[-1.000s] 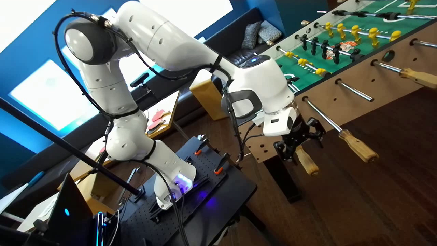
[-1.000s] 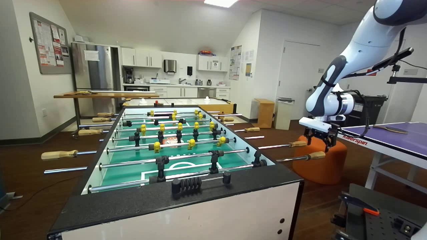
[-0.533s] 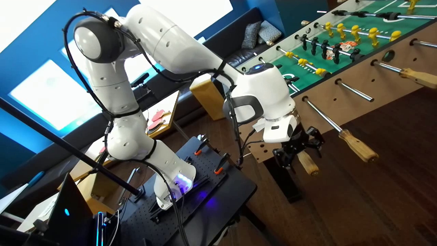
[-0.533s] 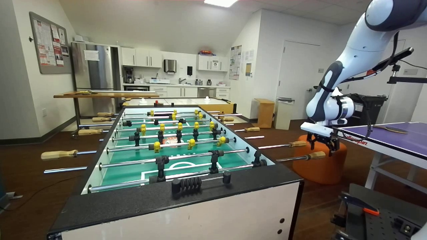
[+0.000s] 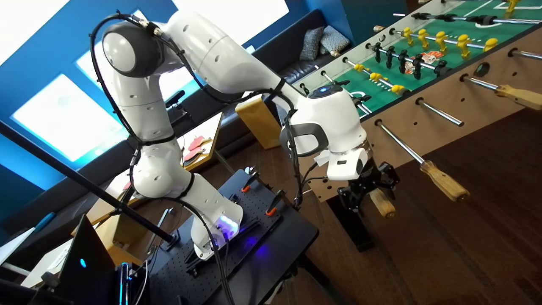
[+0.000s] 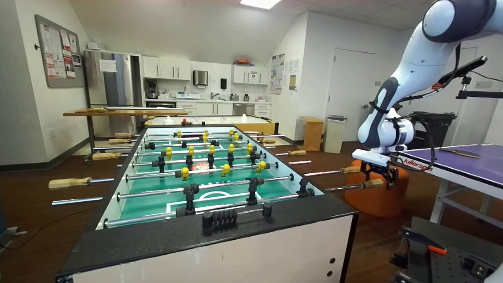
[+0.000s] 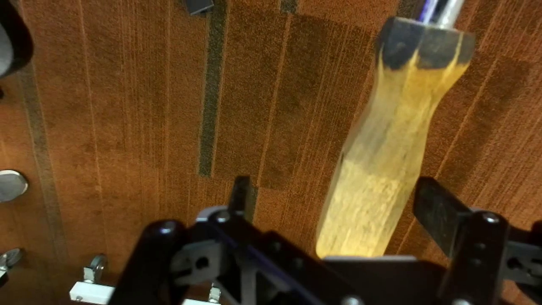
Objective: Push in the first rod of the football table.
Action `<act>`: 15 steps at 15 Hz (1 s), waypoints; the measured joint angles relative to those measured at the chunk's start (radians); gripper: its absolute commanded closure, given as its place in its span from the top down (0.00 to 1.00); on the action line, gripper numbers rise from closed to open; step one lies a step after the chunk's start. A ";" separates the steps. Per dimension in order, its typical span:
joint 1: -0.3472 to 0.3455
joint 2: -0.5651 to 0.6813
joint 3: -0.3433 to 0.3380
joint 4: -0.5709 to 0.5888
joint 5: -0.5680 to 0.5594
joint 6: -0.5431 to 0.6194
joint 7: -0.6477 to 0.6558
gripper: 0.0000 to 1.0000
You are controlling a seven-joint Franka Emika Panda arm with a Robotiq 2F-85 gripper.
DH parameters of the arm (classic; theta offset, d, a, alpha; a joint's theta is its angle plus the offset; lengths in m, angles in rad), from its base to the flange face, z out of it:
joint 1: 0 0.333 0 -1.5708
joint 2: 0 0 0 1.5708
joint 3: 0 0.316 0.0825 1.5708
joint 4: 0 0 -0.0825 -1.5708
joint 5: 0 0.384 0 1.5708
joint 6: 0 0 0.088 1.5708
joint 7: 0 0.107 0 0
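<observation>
Over the last second the arm's elbow [image 5: 131, 48] has been displaced toward the football table, per both exterior views. The claw [image 6: 378, 182] has descended: in an exterior view it stood above the nearest wooden handle [image 6: 372, 183] and now stands level with it. In an exterior view, part of a neighbouring rod [image 5: 330, 78], formerly obscured by the wrist [image 5: 334, 114], is exposed.

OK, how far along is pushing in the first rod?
Looks done: approach; the wooden handle shows between the fingers of the open gripper in the wrist view. In hand: apparently a grasp, not yet closed. Left: the push, since the rod sticks out from the football table.
</observation>
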 measured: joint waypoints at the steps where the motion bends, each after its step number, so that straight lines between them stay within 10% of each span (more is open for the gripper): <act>1: 0.001 0.002 0.000 0.000 0.005 0.000 0.000 0.62; 7: 0.014 0.004 0.000 0.008 0.015 0.031 0.000 0.17; 15: 0.029 0.006 -0.009 0.006 0.025 0.038 0.019 0.17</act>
